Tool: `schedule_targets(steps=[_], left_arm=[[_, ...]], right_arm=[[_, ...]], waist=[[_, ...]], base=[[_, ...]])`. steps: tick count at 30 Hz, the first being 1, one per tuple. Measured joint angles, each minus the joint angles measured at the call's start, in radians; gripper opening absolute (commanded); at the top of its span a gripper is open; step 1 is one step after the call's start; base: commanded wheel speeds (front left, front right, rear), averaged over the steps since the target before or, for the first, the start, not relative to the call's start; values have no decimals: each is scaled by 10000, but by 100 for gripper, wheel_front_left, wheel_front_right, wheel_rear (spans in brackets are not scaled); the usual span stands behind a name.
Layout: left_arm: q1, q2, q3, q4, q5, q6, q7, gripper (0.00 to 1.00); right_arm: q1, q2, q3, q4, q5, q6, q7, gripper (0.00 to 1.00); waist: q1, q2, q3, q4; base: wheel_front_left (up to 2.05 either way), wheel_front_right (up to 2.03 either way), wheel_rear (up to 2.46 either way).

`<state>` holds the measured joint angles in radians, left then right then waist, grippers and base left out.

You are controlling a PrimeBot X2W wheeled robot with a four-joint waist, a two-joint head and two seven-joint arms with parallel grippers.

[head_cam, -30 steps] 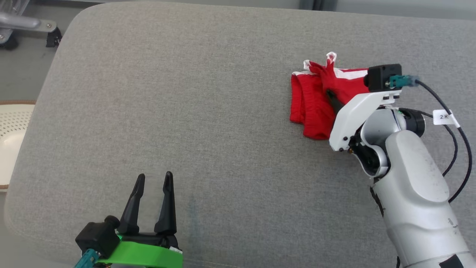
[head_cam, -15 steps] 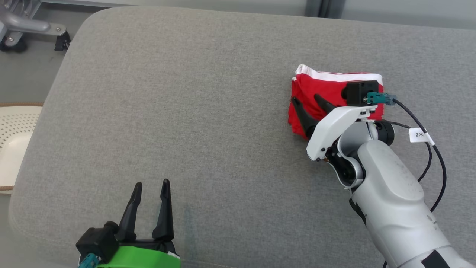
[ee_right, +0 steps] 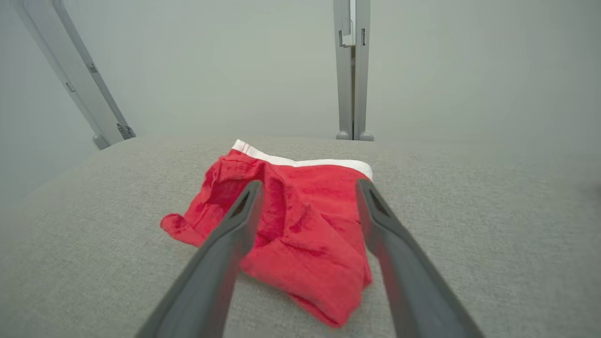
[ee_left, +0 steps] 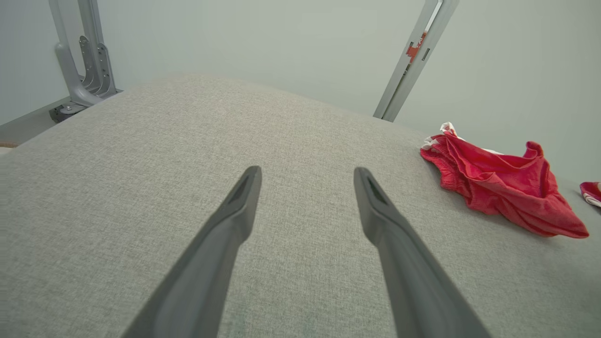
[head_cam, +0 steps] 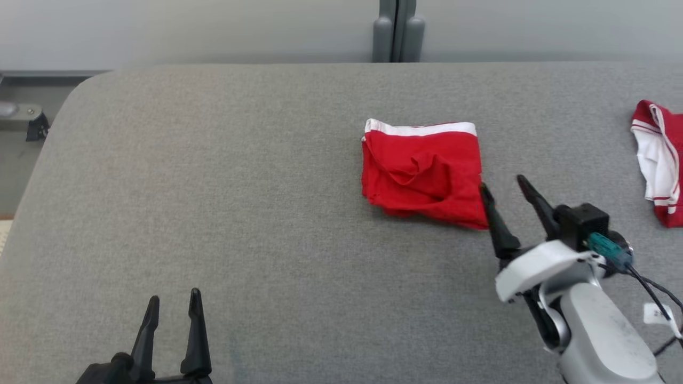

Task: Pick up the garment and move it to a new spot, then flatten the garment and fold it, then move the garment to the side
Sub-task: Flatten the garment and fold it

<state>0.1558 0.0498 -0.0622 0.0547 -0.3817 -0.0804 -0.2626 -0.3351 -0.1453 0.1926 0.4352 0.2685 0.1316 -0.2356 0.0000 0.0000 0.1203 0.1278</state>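
A grey padded surface spans the head view. Right of its middle lies the garment: red cloth folded into a rough rectangle, with a white band straight along the far edge, soft creases across the middle and a loose flap at the near right corner. A second red-and-white garment lies well apart at the surface's right edge.

The right gripper sits just beside the garment's near right corner, its two dark fingers spread wide and holding nothing. Whether the nearer finger touches the cloth cannot be told. The left gripper rests at the lower left, far from the cloth, its jaws likewise apart and empty.

The right wrist view looks low across the garment, showing its rumpled near edge puffed up off the surface. The left wrist view shows the fold from the side as a lumpy, uneven heap.
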Motion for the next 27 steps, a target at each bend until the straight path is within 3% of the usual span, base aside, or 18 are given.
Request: schedule_targets(steps=[8,18,19,21,22,27], left_arm=[[536,0,372,-94,132,-31,2,100],[624,0,516,-119,132,-58,2,100],[616,0,497,-127,132,-59,2,100],[511,0,387,-117,134,-73,2,100],[371,0,293,-92,144,-92,2,100],[-237,-2,-33,44,92,-190,2,100]], right_arm=[[1899,-151,-1620,-974,-1154,-2,-263,100],[2705,-61,-2094,-1269,-1473,-2,-268,100],[2609,-75,-2038,-1244,-1459,-2,-268,92],[2191,-140,-1891,-1062,-1469,-2,-270,14],[1838,-207,-1808,-895,-1478,-2,-270,0],[-233,-491,-1218,194,-1708,-2,42,0]], waist=[[0,0,-717,-685],[0,0,-882,-910],[0,0,-823,-893],[0,0,-677,-848],[0,0,-584,-810],[0,0,-100,-453]], base=[[0,0,0],[0,0,0],[0,0,0],[0,0,0],[0,0,0],[0,0,0]])
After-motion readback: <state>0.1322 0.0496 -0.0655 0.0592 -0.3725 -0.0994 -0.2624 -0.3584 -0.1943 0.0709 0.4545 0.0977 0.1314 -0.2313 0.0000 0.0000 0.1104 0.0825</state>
